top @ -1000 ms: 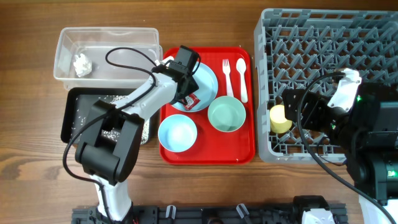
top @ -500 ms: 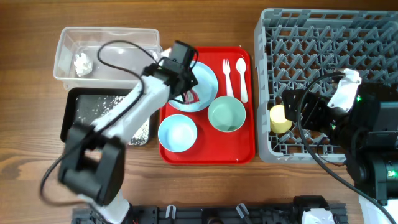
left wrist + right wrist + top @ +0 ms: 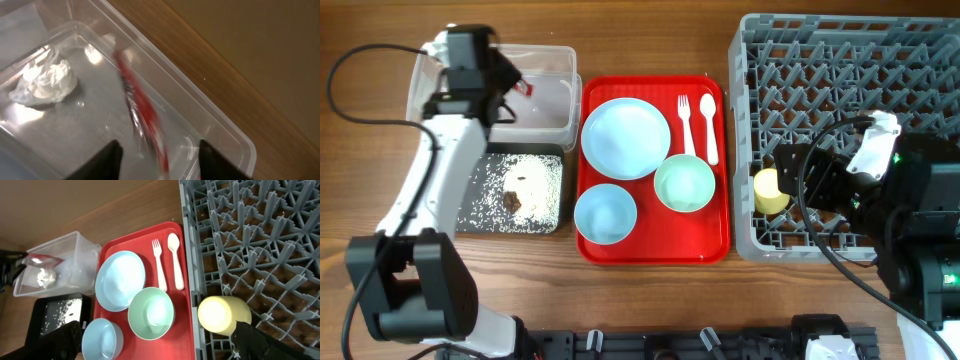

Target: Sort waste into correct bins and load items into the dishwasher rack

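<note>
My left gripper (image 3: 510, 80) (image 3: 160, 162) hangs open over the clear bin (image 3: 550, 60) (image 3: 220, 130). The red wrapper (image 3: 523, 87) (image 3: 142, 112) is blurred between the spread fingers and touches neither. The white tissue (image 3: 47, 82) (image 3: 45, 276) lies in that bin. The black bin (image 3: 563, 190) holds rice (image 3: 535, 170) and a brown bit (image 3: 513, 200). The red tray (image 3: 650, 250) carries the blue plate (image 3: 625, 138), blue bowl (image 3: 605, 214), green bowl (image 3: 684, 183), fork (image 3: 686, 120) and spoon (image 3: 708, 125). My right gripper (image 3: 160, 342) is open above the yellow cup (image 3: 768, 190) (image 3: 224, 315), which lies on its side in the rack (image 3: 840, 60).
The rack fills the right side of the wooden table and its pegs stand upright. The two bins sit one behind the other left of the tray. The left arm's cable loops out over the table's left edge.
My left gripper swung from the blue plate on the tray to above the clear bin, taking the red wrapper with it. The plate is bare now. The right arm has not moved.
</note>
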